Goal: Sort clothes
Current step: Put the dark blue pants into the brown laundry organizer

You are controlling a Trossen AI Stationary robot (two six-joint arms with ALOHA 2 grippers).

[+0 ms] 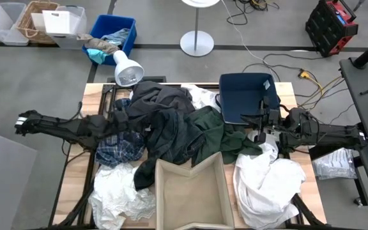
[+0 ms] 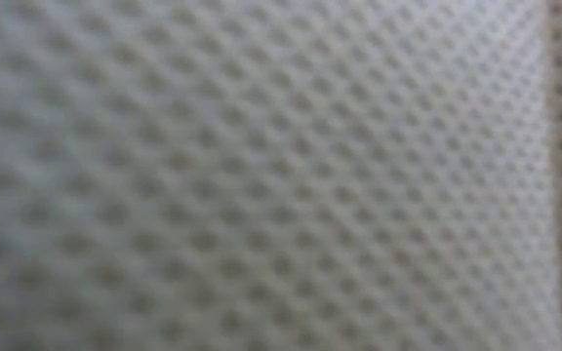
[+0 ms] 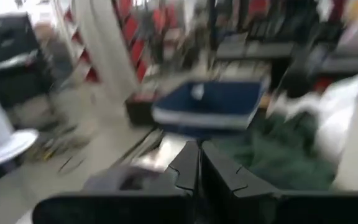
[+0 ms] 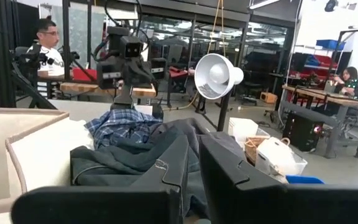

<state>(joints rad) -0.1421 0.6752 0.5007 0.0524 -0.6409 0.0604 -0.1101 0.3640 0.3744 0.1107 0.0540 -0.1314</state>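
Left gripper [image 3: 197, 163]: I've got it raised over the left edge of the pile, fingers pressed together, nothing between them.
Plaid shirt [image 1: 119, 148]: just under my left arm, crumpled and limp.
Charcoal garment [image 1: 161, 108]: heaped mid-table, soft and floppy; I'd pinch a raised fold, since it will drape and drag its neighbours.
Dark green garment [image 1: 213, 131]: tangled beside it, light, likely to snag.
White garment [image 1: 267, 182]: front right, bulky and slack.
Right gripper [image 4: 194, 163]: near the blue bin [image 1: 248, 96], nearly closed, holding nothing I can see.
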